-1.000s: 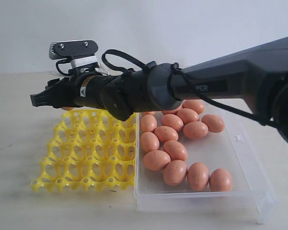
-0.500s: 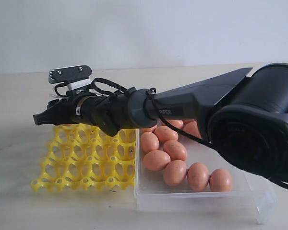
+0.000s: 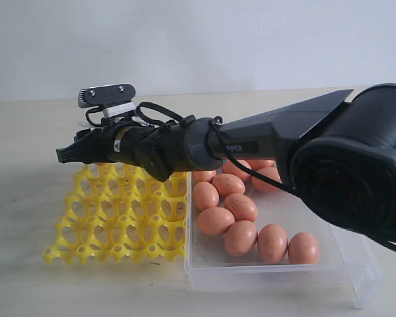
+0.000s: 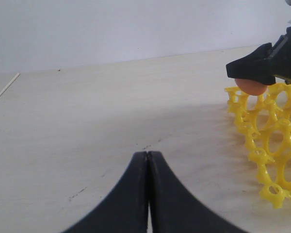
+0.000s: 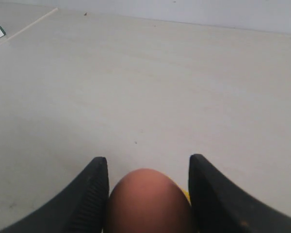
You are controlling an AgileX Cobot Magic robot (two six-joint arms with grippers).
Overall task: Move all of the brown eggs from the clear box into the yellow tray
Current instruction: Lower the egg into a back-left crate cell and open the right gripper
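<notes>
My right gripper [image 3: 69, 155] [image 5: 149, 158] reaches across to the far left corner of the yellow tray [image 3: 119, 218] [image 4: 269, 131]. It is shut on a brown egg [image 5: 148, 201] [image 4: 250, 87] that hangs just over the tray's corner cup. Several more brown eggs [image 3: 241, 206] lie in the clear box [image 3: 330, 244] right of the tray; the arm hides the far ones. The tray's visible cups hold no eggs. My left gripper [image 4: 148, 153] is shut on nothing, low over bare table left of the tray, and does not show in the exterior view.
The right arm [image 3: 270, 142] stretches across the box and tray at mid height. A pale wooden table [image 3: 26, 198] runs to a white wall behind. The clear box's front corner [image 3: 363, 290] sits near the table's front right.
The right gripper with the egg dropped towards the tray's far left corner, then shifted slightly right and up. The eggs in the box have not moved.
</notes>
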